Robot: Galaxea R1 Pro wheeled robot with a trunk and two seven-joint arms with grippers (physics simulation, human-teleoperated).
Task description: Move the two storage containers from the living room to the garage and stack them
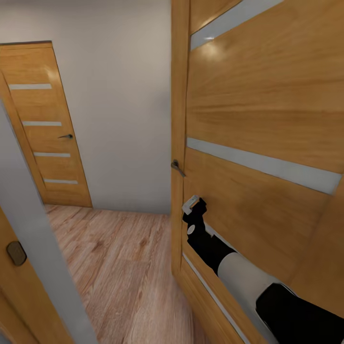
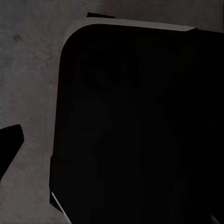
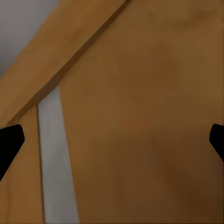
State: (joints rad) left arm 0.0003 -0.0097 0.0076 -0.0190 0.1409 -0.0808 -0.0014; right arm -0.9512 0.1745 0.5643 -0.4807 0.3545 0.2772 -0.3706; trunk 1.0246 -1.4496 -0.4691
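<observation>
Wood-plank floor [image 1: 119,267] | open door [image 1: 258,143] | right hand [image 1: 193,206] spread, against door

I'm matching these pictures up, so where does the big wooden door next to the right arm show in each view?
Head view: the door takes the right half, its handle at the far edge.
Left wrist view: a dark rounded shape over mottled grey ground.
Right wrist view: the door's wood spans the picture.
Shared landmark: a pale strip set into the door; whether it is the same strip, I cannot tell.
</observation>
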